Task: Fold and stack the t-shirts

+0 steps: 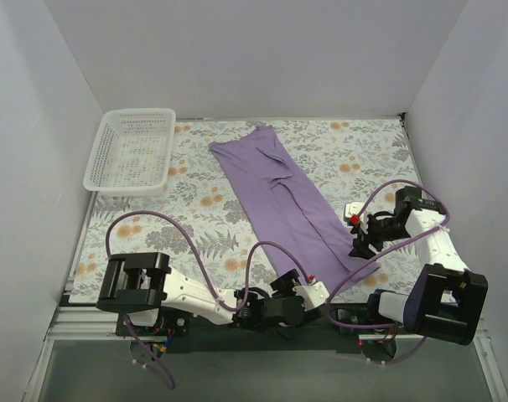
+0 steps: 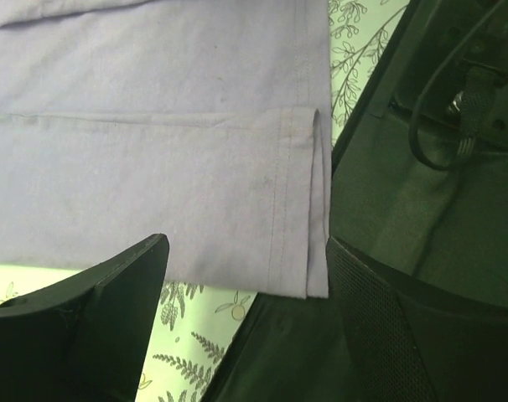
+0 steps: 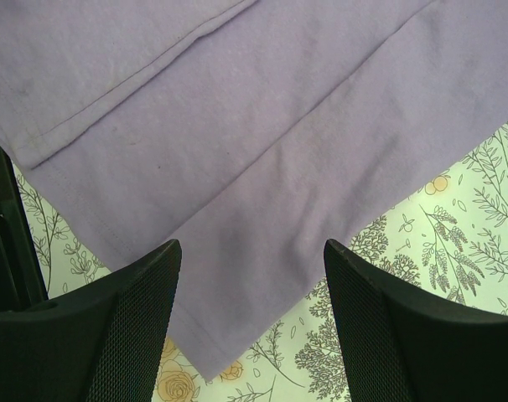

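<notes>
The t-shirt [image 1: 279, 193] is laid as a long folded strip slanting across the tabletop [image 1: 195, 218], the left tool [image 2: 246, 244] and right tool [image 3: 252, 247] are held spread apart over its near hem, and a pinch on 2 hem corners is judged next.

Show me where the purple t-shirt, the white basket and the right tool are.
purple t-shirt [image 1: 279, 197]: top external view, middle of the cloth.
white basket [image 1: 126, 188]: top external view, its near rim.
right tool [image 3: 251, 251]: right wrist view, midway between its fingertips.
</notes>
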`<control>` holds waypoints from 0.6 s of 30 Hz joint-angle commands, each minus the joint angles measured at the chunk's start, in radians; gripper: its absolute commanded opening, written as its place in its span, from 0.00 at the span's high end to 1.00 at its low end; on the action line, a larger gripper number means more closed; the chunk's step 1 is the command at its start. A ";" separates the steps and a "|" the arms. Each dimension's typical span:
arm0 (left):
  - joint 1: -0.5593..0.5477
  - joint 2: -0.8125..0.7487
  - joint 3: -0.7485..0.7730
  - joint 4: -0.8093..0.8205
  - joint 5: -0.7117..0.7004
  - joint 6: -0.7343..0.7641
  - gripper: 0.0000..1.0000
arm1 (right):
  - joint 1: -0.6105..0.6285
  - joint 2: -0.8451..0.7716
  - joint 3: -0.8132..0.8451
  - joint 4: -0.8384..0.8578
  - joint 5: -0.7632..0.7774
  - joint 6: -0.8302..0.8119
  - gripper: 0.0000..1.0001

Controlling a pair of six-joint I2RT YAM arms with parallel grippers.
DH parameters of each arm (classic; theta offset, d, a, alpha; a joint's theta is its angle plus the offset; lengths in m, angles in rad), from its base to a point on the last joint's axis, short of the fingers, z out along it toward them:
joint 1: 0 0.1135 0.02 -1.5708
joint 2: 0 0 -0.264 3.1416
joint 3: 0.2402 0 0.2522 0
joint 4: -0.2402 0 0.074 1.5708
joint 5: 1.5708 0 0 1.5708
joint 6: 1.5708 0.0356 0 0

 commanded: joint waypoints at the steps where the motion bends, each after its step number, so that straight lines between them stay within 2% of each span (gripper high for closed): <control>1: -0.002 -0.082 -0.060 0.068 0.044 -0.029 0.25 | -0.007 0.004 0.031 -0.027 -0.032 -0.018 0.25; 8: -0.001 -0.066 -0.123 0.132 0.141 0.005 0.29 | -0.007 0.004 0.025 -0.027 -0.044 -0.016 0.25; 18: -0.004 0.100 0.001 0.117 0.100 0.052 0.39 | -0.013 0.007 0.011 -0.027 -0.035 -0.021 0.26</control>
